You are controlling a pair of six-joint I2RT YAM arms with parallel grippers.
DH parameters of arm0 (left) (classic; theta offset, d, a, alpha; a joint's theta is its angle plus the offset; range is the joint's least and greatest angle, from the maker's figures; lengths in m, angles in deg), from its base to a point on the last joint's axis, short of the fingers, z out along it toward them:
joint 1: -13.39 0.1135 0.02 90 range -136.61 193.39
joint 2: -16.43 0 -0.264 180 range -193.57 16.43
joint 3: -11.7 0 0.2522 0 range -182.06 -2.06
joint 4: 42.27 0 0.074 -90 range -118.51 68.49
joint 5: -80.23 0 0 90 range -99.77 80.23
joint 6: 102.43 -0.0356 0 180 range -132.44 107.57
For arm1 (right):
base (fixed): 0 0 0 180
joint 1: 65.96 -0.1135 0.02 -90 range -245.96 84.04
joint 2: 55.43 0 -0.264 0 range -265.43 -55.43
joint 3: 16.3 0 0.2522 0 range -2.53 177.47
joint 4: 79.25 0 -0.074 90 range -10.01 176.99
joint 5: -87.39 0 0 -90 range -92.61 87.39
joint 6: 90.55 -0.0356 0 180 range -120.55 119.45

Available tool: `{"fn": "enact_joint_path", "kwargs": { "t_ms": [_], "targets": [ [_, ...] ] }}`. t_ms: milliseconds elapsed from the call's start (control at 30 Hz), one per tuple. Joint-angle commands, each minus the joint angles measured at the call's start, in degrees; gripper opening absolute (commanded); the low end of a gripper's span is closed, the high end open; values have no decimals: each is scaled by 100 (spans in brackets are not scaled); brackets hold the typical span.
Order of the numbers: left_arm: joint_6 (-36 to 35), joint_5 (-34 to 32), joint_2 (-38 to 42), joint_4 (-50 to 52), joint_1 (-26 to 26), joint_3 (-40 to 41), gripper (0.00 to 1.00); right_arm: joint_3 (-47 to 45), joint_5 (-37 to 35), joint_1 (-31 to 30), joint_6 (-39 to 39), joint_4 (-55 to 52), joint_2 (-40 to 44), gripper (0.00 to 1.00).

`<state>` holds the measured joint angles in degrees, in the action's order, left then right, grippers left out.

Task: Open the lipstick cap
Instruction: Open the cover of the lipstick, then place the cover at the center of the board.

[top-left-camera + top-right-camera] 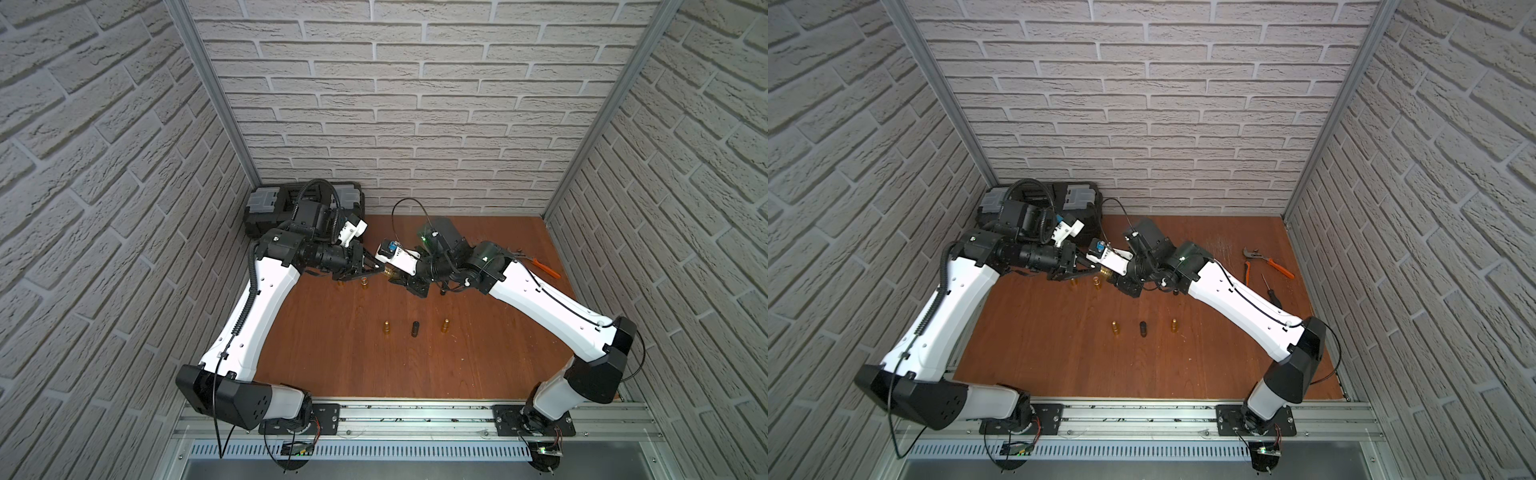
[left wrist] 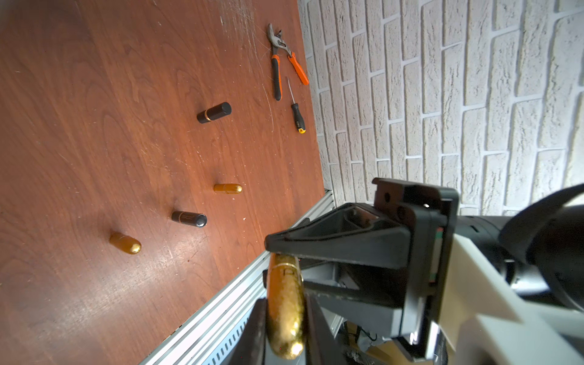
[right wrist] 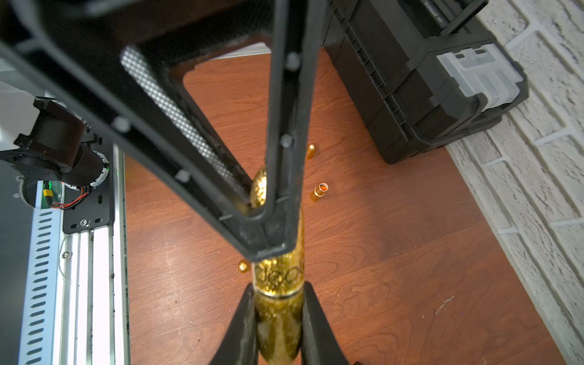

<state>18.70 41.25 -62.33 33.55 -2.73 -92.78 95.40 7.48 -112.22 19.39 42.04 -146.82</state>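
A glittery gold lipstick (image 1: 388,272) (image 1: 1105,272) hangs level above the table, held at both ends. My left gripper (image 2: 284,316) is shut on its rounded end (image 2: 286,316). My right gripper (image 3: 278,290) is shut on the other end (image 3: 278,319), just past the seam ring. In the right wrist view the left fingers (image 3: 284,142) cover the far part of the tube. In both top views the two grippers (image 1: 380,270) (image 1: 395,279) meet tip to tip over the table's back middle. The cap sits closed on the tube.
Several more lipsticks stand on the wooden table (image 1: 332,365): gold (image 1: 387,326), black (image 1: 415,328), gold (image 1: 445,325), and one uncapped (image 3: 319,191). A black toolbox (image 1: 266,208) fills the back left corner. Orange pliers (image 1: 1268,262) and a screwdriver (image 1: 1271,293) lie at the right.
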Motion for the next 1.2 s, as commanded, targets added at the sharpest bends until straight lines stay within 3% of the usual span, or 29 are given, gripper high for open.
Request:
{"fn": "enact_joint_path", "kwargs": {
  "t_ms": [0, 300, 367, 500, 600, 700, 867, 1167],
  "targets": [
    [111, 201, -29, -532, 307, 92, 2, -303, -437, -24, -103, -148, 428, 6],
    [154, 302, -103, -675, 531, 41, 2, -960, -1040, -23, -264, 280, 904, 5],
    [-39, -225, -253, -368, 457, -126, 4, -986, -1152, -23, -323, 339, 998, 5],
    [-468, -2068, -1024, 211, -261, -649, 7, -1058, -1307, -23, -444, 341, 1278, 5],
    [-565, -3340, -1788, 220, -747, -954, 7, -1156, -1481, -24, -521, 294, 1600, 5],
    [-554, -4135, -2448, 7, -943, -1119, 7, -1256, -1668, -26, -605, 104, 1926, 5],
    [-638, -4923, -3175, -529, -1135, -1151, 7, -1572, -1984, -23, -732, -115, 2364, 5],
    [-593, -5117, -4063, -1100, -1342, -1117, 9, -2085, -1996, -30, -988, 111, 2688, 6]
  ]
}}
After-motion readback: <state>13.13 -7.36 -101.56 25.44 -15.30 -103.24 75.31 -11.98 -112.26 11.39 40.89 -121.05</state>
